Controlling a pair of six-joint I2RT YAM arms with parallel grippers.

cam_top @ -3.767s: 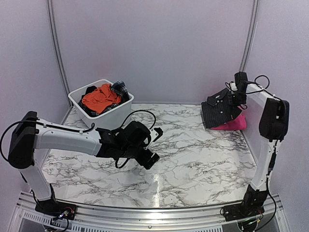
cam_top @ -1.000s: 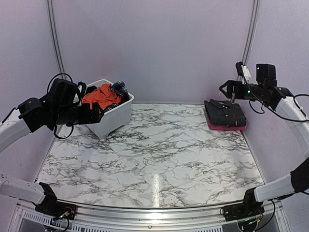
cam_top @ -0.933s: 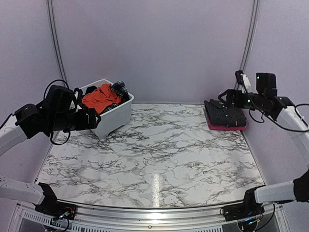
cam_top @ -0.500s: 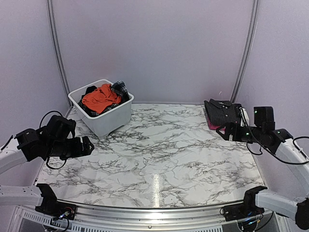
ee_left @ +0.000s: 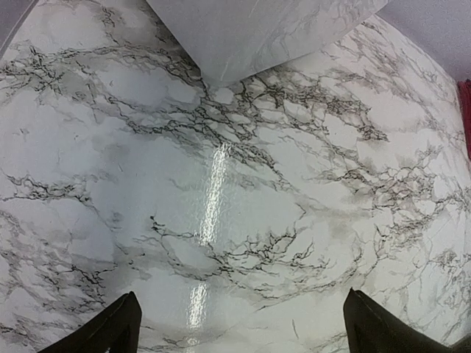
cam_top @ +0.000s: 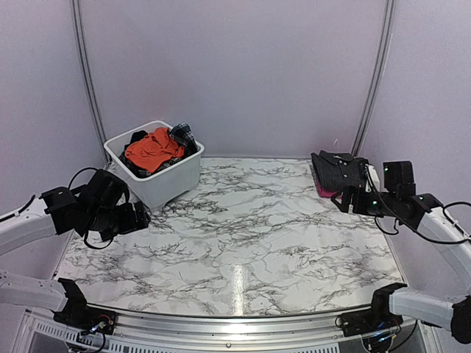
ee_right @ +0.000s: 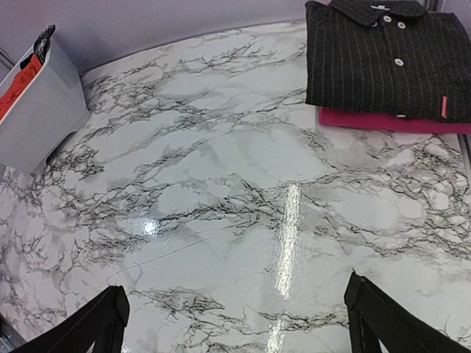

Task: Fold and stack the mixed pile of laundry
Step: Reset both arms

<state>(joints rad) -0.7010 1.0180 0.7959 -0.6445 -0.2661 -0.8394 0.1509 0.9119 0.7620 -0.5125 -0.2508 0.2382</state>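
The mixed laundry pile is split in two. An orange garment (cam_top: 151,149) and a small dark plaid piece (cam_top: 182,134) lie in the white tub (cam_top: 171,180) at the back left. At the back right a folded black pinstriped shirt (ee_right: 383,62) rests on a folded magenta cloth (ee_right: 390,121). My left gripper (cam_top: 141,218) hovers low in front of the tub, open and holding nothing; in the left wrist view its fingertips (ee_left: 121,323) frame bare marble. My right gripper (cam_top: 341,201) is open just in front of the stack, also holding nothing.
The marble tabletop (cam_top: 250,235) spreads between the two arms. The tub's wall (ee_left: 257,29) fills the top of the left wrist view. Purple walls close in the back and both sides. The table's front rail runs along the near edge.
Both arms have risen a little over the table. The tub has stayed in place. In the last half second the left gripper edged right.
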